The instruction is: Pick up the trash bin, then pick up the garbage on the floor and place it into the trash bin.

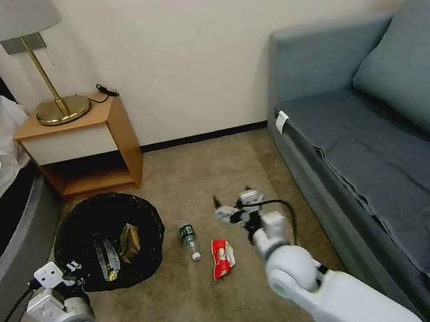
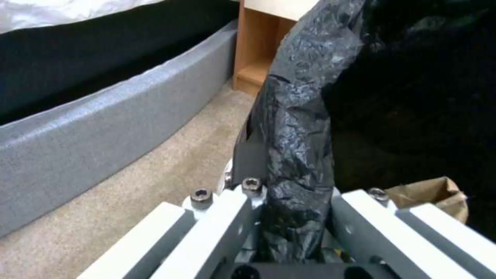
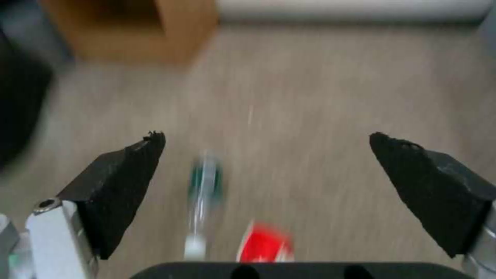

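1. Right tool point(image 1: 222, 209) hangs low over the carpet with its black pads point(image 3: 121, 186) spread wide and nothing between them; it is the nearer one to the loose litter.
2. Mini bottle point(image 1: 188, 240) lies on the floor between the trash bin point(image 1: 108, 241) and the red snack wrapper point(image 1: 222, 258), toward the robot's left of the right tool and slightly nearer the robot. Its long axis runs roughly away from the robot, white cap at the near end. In the right wrist view the bottle point(image 3: 203, 201) sits off-centre in the gap, closer to one pad, lengthwise along the tool's reach, with the wrapper point(image 3: 264, 246) beside it.
3. Left tool point(image 1: 73, 269) is pinched on the bin's near rim, its fingers point(image 2: 217, 228) clamping the folded black bag point(image 2: 297, 155). A brown paper packet point(image 1: 130, 240) and a yellow-dark wrapper point(image 1: 107, 257) already lie inside.
4. Judgement: the coming grasp likely needs the right tool shifted leftward and lowered, straddling the red snack wrapper.
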Robot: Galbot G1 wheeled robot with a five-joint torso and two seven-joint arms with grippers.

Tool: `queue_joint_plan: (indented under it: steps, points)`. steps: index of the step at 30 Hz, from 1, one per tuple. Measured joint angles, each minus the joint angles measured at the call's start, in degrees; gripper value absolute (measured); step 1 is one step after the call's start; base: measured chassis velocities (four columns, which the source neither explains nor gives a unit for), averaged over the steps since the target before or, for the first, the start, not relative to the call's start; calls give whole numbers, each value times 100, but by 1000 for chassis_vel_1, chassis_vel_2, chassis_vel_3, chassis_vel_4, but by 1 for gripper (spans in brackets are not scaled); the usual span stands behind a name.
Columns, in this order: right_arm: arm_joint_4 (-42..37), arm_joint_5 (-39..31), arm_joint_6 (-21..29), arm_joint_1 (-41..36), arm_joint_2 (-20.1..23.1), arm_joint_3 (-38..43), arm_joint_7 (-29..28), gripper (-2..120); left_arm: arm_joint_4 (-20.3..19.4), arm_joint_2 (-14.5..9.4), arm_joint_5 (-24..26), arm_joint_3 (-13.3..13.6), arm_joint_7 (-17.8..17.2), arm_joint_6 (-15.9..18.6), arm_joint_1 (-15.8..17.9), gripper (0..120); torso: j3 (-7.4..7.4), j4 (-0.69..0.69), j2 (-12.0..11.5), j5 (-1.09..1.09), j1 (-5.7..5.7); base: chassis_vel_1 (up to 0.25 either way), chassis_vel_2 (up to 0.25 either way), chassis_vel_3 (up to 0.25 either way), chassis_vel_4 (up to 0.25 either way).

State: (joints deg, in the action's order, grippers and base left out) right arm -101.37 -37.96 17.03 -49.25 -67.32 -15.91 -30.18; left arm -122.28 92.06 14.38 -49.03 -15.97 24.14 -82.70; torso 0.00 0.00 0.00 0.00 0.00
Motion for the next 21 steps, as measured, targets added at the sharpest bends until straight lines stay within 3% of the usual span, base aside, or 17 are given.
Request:
queue_joint_plan:
  steps: [1, 2, 4, 6, 14, 21]
  points:
    - [242, -399, 312, 270, -15, -196, -39, 100, 3, 4, -1, 1, 1, -6, 2, 2, 0, 0, 0, -1, 0, 0, 0, 0, 0]
    - [242, -399, 312, 270, -15, -196, -39, 100, 3, 4, -1, 1, 1, -6, 2, 2, 0, 0, 0, -1, 0, 0, 0, 0, 0]
    - [1032, -1102, 803, 854, -162, -673, -54, 100, 16, 6, -1, -8, 5, -40, 2, 2, 0, 0, 0, 0, 0, 0, 0, 0, 0]
    - [1911, -1308, 912, 1231, -432, -1177, 53, 100, 32, 7, 4, -39, 5, -84, -3, 2, 0, 0, 0, -1, 0, 0, 0, 0, 0]
    - [3805, -1062, 802, 1602, -1003, -1962, 442, 100, 66, 9, -18, -51, 10, -190, -43, 2, 0, 0, 0, -1, 0, 0, 0, 0, 0]
    - [4427, -785, 621, 1600, -1192, -2067, 691, 100, 94, 9, -82, -48, 15, -215, -41, 2, 0, 0, 0, -1, 0, 0, 0, 0, 0]
